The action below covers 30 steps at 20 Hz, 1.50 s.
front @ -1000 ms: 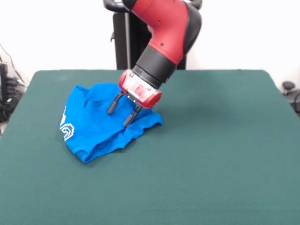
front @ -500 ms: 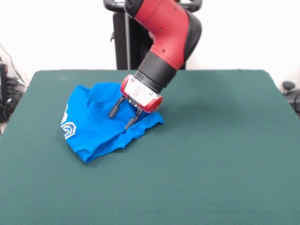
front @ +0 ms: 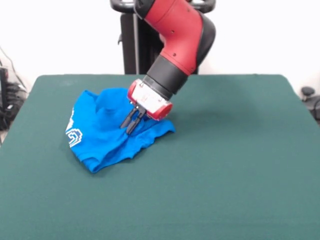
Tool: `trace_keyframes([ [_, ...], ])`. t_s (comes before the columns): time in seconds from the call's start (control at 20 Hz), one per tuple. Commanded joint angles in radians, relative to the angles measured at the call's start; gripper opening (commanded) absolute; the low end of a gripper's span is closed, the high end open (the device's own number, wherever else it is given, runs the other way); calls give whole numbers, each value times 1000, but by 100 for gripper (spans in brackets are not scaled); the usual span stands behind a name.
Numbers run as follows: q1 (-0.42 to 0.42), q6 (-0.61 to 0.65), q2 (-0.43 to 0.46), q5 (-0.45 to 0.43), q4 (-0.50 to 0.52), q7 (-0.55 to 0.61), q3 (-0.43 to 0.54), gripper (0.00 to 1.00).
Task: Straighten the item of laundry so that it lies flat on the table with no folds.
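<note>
The item of laundry point(front: 102, 137), a bright blue T-shirt, lies crumpled and folded on the left half of the dark green table point(front: 230, 170). Part of its white print shows at its left edge. My gripper point(front: 129, 123) comes down at a slant onto the middle of the shirt. Its two black fingers are pressed together, with a pinch of the blue cloth between their tips. The shirt's right-hand edge reaches out past the gripper, partly under the red wrist.
The red and black arm point(front: 175, 45) leans in from the top middle over the shirt's far side. Dark cables and gear point(front: 10, 95) sit beyond the table's left edge. Another dark object point(front: 309, 97) lies off the right edge.
One second ago the fingers stood apart over the shirt. They have since closed together on the cloth, and the gripper has settled slightly lower on the shirt.
</note>
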Motion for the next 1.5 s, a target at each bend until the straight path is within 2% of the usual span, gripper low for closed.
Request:
trace_keyframes([
  [0.05,-29,72,-128,-34,20,106,167,0],
  [0.25,-55,171,-251,-96,42,60,197,0],
  [0.5,-125,278,-414,-190,80,18,265,0],
  [0.8,-194,429,-595,-260,127,-26,327,0],
  [1.2,-253,533,-735,-279,195,-19,430,0],
  [1.5,-291,587,-800,-274,208,-35,482,0],
])
